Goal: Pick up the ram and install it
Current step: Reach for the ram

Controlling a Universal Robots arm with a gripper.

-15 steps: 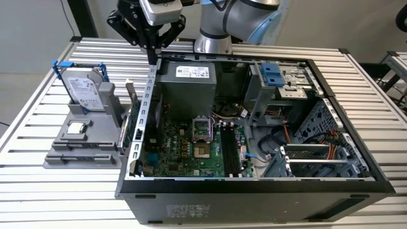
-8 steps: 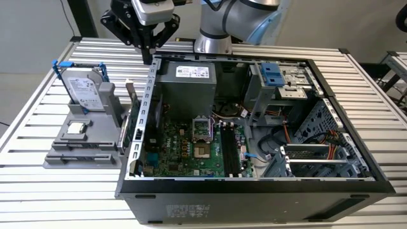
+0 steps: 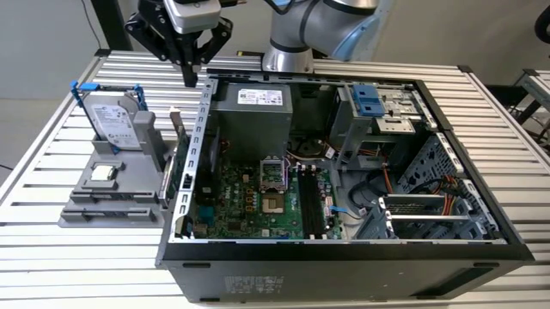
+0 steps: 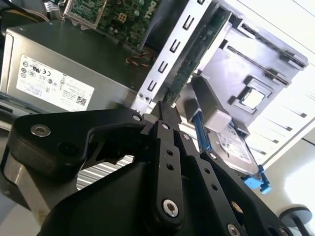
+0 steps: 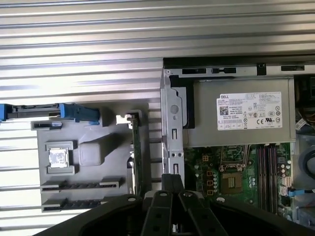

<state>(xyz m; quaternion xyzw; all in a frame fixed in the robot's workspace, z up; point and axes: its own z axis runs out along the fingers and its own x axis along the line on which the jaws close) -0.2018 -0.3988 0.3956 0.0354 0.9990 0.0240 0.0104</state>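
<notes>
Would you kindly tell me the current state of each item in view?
ram: on edge in the holder, ungripped
end effector: shut, empty, raised clear of the ram
hard drive: upright in the holder
chip: flat in its recess
computer case: open, side panel off

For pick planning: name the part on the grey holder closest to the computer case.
The expansion card, the green board standing on edge beside the case wall; the hard drive and the square chip sit farther off.

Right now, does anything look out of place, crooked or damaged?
Nothing stands out. The ram stands on edge in the grey holder beside the open case; the hard drive sits upright and the chip flat in their recesses. The gripper hangs above them, holding nothing.
</notes>
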